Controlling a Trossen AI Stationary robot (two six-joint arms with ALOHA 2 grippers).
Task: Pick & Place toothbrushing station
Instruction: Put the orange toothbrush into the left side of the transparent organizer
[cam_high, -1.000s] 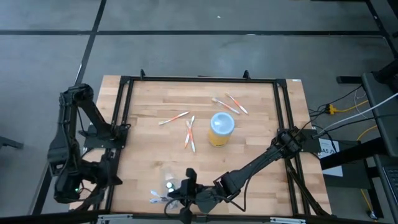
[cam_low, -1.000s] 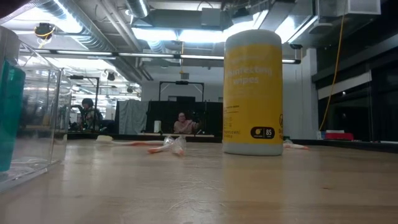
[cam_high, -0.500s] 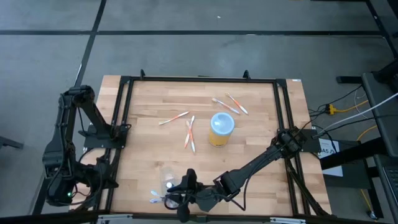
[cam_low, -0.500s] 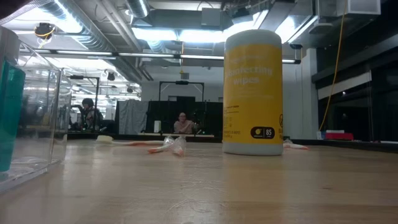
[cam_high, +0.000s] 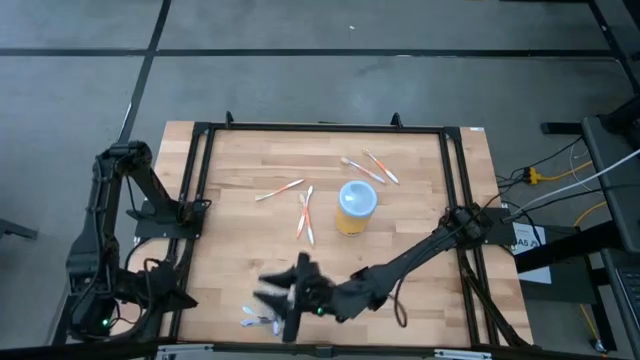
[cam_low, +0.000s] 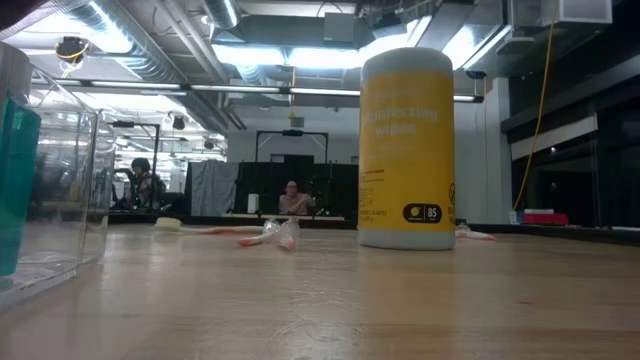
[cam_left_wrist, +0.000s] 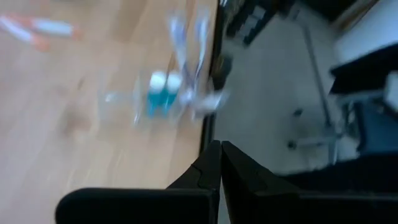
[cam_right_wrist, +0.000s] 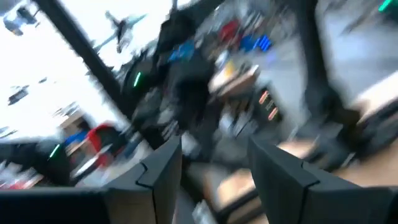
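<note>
The clear container (cam_high: 252, 317) with small teal tubes (cam_left_wrist: 163, 94) lies on the table at its near edge; it also shows at the left of the low view (cam_low: 45, 215). My right gripper (cam_high: 284, 303) hovers open over the container, with nothing between its fingers (cam_right_wrist: 158, 171). Thin toothbrushes (cam_high: 305, 214) lie scattered mid-table, two more (cam_high: 368, 167) farther back. The yellow tub of wipes with pale-blue top (cam_high: 355, 205) stands upright among them. My left gripper (cam_left_wrist: 219, 163) is shut and held over the table's left side.
A black frame (cam_high: 320, 127) runs round the wooden tabletop. Bare wood lies to the right of the yellow tub and along the near right. Cables and equipment (cam_high: 560, 200) stand off the table's right side.
My right gripper has opened, risen a little and turned over the container. The container stays at the near edge. My left arm has drifted slightly toward the near side.
</note>
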